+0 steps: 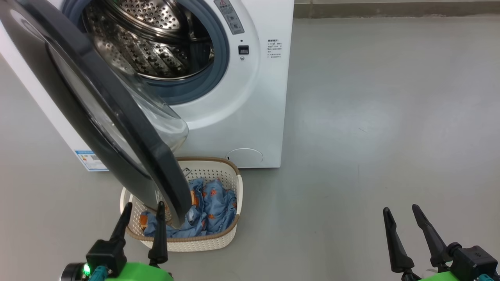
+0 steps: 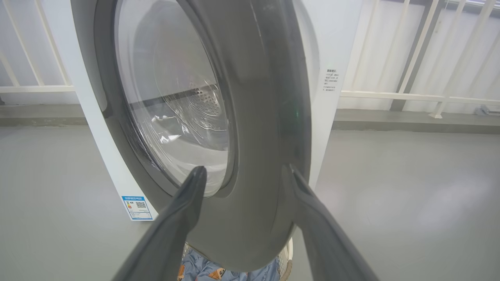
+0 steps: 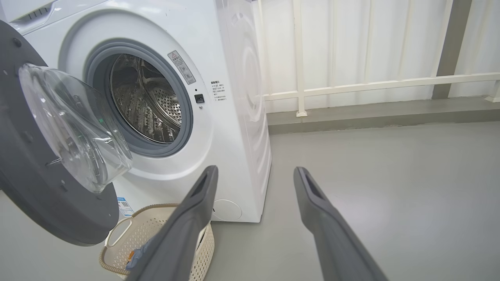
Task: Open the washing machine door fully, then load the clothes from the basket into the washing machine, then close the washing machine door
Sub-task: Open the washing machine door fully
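the washing machine door [image 1: 117, 117], swung only partway, is hung over the basket [image 1: 234, 183] of clothes [image 1: 213, 207] at the washing machine [image 1: 265, 97] front, so the left gripper [image 1: 144, 204] is held wide open and empty at its lower rim, likely for pushing, with the right gripper [image 1: 401, 208] likewise spread, empty, well apart.

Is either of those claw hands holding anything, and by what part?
Nothing is held. The left gripper stands open by the door, at its lower rim, not clamped on it; the right gripper is open above the floor.
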### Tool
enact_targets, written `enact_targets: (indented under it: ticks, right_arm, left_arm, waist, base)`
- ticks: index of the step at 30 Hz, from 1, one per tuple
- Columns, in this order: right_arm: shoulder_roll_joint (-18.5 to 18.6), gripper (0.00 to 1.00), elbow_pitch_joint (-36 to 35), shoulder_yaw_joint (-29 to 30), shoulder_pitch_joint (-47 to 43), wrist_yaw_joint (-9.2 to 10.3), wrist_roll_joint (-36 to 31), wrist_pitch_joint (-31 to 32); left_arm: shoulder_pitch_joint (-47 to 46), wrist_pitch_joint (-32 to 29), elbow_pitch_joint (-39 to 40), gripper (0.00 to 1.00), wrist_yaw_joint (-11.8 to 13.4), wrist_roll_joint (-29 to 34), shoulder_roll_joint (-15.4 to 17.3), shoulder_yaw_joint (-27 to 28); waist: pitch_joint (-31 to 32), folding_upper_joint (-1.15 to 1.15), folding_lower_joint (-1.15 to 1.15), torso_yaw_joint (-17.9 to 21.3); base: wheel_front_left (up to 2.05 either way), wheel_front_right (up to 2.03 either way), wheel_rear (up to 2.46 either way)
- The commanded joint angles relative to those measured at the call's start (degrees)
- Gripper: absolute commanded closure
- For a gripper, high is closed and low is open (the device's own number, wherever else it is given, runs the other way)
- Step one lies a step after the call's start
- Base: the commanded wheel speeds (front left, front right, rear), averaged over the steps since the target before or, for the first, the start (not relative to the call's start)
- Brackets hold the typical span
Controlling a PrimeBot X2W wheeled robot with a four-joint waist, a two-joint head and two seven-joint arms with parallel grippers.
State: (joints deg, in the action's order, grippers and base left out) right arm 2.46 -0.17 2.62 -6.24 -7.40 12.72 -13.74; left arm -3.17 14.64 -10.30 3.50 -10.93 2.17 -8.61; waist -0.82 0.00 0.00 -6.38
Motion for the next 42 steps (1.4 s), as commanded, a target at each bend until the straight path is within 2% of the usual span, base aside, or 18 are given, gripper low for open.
enact_targets:
  ticks: [1, 17, 18, 19, 20, 21, 35, 42]
  right_arm:
    - [0.4, 0.0, -1.1, -1.5, 1.5, -0.09, 0.2, -0.8]
    - [0.4, 0.0, -0.9, -1.6, 1.7, -0.09, 0.4, -0.9]
    - [0.4, 0.0, -0.9, -1.6, 1.7, -0.09, 0.4, -0.9]
    - [0.4, 0.0, -0.9, -1.6, 1.7, -0.09, 0.4, -1.0]
    - [0.4, 0.0, -0.8, -1.6, 1.6, -0.09, 0.4, -1.0]
    - [0.4, 0.0, -0.8, -1.6, 1.6, -0.09, 0.4, -1.0]
    - [0.4, 0.0, -0.6, -1.8, 1.3, -0.09, 0.5, -1.0]
    - [0.4, 0.0, -0.4, -1.9, 1.3, -0.09, 0.4, -1.1]
  left_arm:
    - [-0.8, 0.4, 1.0, 0.0, -0.1, 0.3, 0.7, 1.9]
    - [-0.7, 0.4, 1.1, 0.0, -0.2, 0.2, 0.7, 1.8]
    - [-0.7, 0.4, 1.1, 0.11, -0.2, 0.2, 0.7, 1.8]
    - [-0.7, 0.4, 1.1, 0.49, -0.2, 0.2, 0.7, 1.8]
    - [-0.7, 0.4, 1.1, 0.81, -0.2, 0.2, 0.7, 1.8]
    - [-0.6, 0.4, 1.1, 1.0, -0.3, 0.2, 0.7, 1.8]
    - [-0.2, 0.4, 1.4, 1.0, -0.6, 0.1, 0.7, 2.7]
    - [-1.6, 0.4, 4.3, 1.0, -0.7, -0.7, 0.8, 5.9]
  waist:
    - [0.1, 0.0, 0.0, 0.0]
    - [0.2, 0.0, 0.0, 0.2]
    - [0.2, 0.0, 0.0, 0.2]
    - [0.2, 0.0, 0.0, 0.2]
    - [0.3, 0.0, 0.0, 0.2]
    - [0.3, 0.0, 0.0, 0.2]
    - [0.8, 0.0, 0.0, 0.0]
    - [1.0, 0.0, 0.0, -0.1]
  base:
    - [0.0, 0.0, 0.0]
    - [0.0, 0.0, 0.0]
    - [0.0, 0.0, 0.0]
    - [0.0, 0.0, 0.0]
    - [0.0, 0.0, 0.0]
    - [0.0, 0.0, 0.0]
    - [0.0, 0.0, 0.0]
    - [0.0, 0.0, 0.0]
